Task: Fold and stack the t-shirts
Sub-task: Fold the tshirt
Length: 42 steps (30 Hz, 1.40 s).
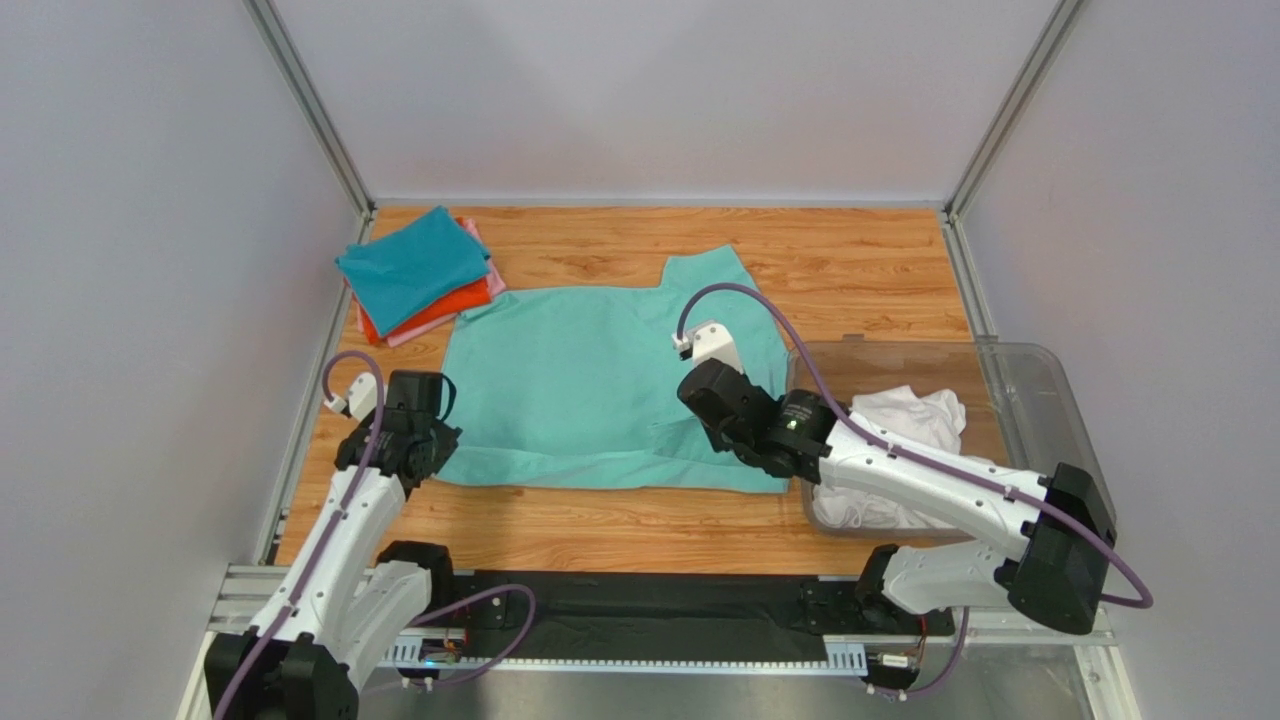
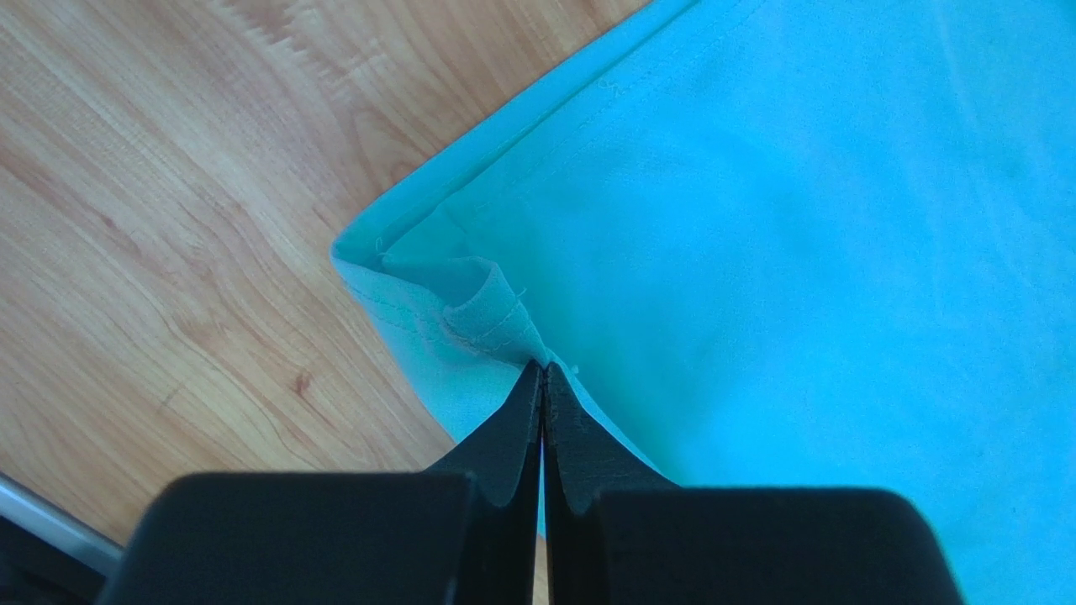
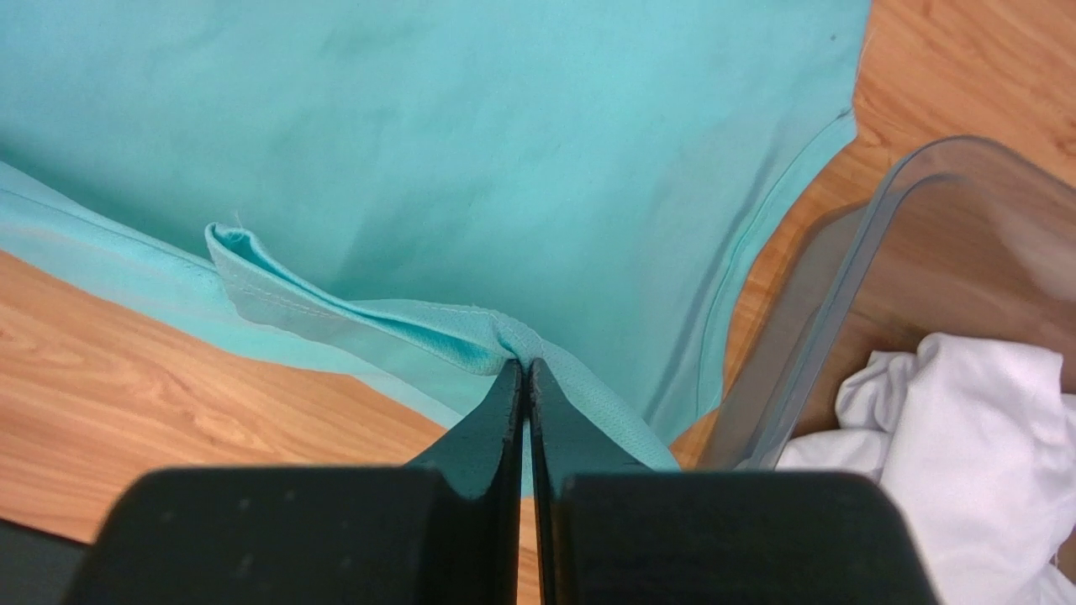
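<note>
Across the middle of the light wood-grain tabletop (image 1: pixel 842 255), spread mostly flat: the soft mint-green cotton t-shirt (image 1: pixel 586 383), near side edge toward the arms, hem to the left. Just to its right, a clear plastic bin (image 1: pixel 1037 375) holding a crumpled white shirt (image 1: pixel 902 420). At the far left corner, just beyond the left gripper, a folded stack (image 1: pixel 421 278), teal-blue on top with orange-red and pink edges peeking out below.

Down at the near side edge: left gripper (image 2: pixel 543 368) pinched tight on the near left corner, with a small curl of fabric bunched at the tips. Right gripper (image 3: pixel 524 363) likewise clamped on the sleeve folded in at the near right, with a ridge of cloth raised just beside the bin wall.

Judged as the start of a fold on the mint-green shirt, both ends of the near side in hand. Next, probably: move both ends just a little further. Then let go and flatten.
</note>
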Available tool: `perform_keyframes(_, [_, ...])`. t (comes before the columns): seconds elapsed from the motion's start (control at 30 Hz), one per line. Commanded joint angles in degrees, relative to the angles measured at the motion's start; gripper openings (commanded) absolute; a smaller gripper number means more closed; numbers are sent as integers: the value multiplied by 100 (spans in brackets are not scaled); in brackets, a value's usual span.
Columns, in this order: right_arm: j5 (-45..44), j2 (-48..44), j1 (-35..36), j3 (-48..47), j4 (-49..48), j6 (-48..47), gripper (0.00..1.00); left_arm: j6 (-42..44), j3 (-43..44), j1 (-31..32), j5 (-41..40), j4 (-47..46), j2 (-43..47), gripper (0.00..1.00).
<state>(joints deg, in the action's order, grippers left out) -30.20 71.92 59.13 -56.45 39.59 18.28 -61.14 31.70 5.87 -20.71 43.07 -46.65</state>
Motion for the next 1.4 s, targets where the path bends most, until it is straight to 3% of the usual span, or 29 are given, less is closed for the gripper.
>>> perform_keyframes(0.0, [119,120,-305,-349,-408,-527,0,103,310,-16,-100,-369,-177,0])
perform_keyframes(0.33, [778,454,-1000,-481,-848,-1064,0,261,802,-16,-311,-703,-1029,0])
perform_keyframes(0.87, [1086,1298,-1650,-789,-1138,-1336,0,-64,1329,-103,-724,-897,-2611,0])
perform_keyframes(1.17, [1051,2273,-1914,-1184,-1340,-1687,0,-99,1628,-147,-706,-792,-3174,3])
perform_keyframes(1.2, [946,2465,-1923,-1289,-1366,-1705,1,-82,1646,-147,-698,-791,-3174,7])
perform_keyframes(1.23, [902,2563,-1923,-1342,-1367,-1705,5,-73,1629,-147,-654,-800,-3166,20])
perform_keyframes(1.3, [761,2791,-1923,-1465,-1367,-1670,31,6,1594,-156,-566,-905,-3026,35])
perform_keyframes(1.33, [656,2845,-1923,-1570,-1349,-1644,43,50,1585,-147,-540,-923,-2964,60])
perform_keyframes(1.37, [629,2880,-1923,-1632,-1340,-1618,47,59,1602,-156,-522,-888,-2911,70])
